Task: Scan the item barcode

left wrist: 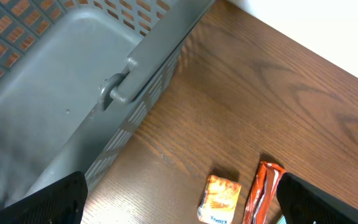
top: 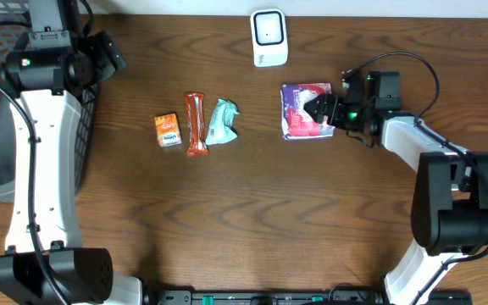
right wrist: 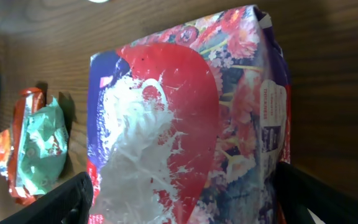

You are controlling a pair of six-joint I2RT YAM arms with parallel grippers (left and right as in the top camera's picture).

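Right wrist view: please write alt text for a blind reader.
A purple and red flowered bag lies on the wooden table, filling the frame between the fingers of the open right pincer. At the left lie a mint-green packet and an orange wrapper.

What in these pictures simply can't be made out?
- Barcode on the purple bag: none visible; the right wrist view shows only its printed face, small print blurred.
- Orange carton lettering: too small overhead, blurred in the left wrist view.
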